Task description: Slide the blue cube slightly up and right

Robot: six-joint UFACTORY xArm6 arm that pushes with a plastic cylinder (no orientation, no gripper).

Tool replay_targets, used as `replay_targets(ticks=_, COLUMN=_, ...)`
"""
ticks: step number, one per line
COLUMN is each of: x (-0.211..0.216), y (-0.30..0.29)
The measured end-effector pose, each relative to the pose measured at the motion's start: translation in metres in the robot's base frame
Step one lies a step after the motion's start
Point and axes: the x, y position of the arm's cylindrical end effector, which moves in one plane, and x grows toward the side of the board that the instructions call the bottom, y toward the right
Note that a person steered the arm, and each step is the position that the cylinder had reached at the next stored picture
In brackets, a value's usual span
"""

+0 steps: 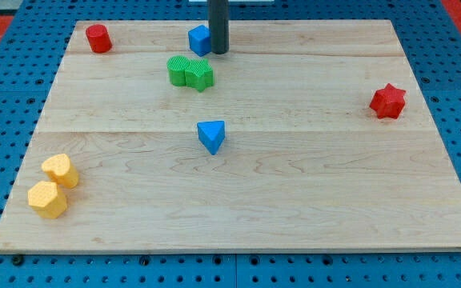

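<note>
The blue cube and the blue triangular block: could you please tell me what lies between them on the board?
In the camera view, the green block lies between the blue cube and the blue triangular block, slightly left of their line. My tip touches the cube's right side.

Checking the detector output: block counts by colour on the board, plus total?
Red: 2, a red cylinder and a red star
Blue: 2, a blue cube touching my tip and a blue triangle
Green: 2, green blocks side by side
Yellow: 2, yellow blocks
Total: 8
</note>
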Motion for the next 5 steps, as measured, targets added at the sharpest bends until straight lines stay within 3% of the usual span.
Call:
replay_targets(ticks=1, x=0.005, y=-0.005)
replay_targets(ticks=2, x=0.006, y=-0.05)
replay_targets(ticks=3, x=-0.012, y=-0.067)
replay_targets(ticks=5, x=-0.044, y=-0.043)
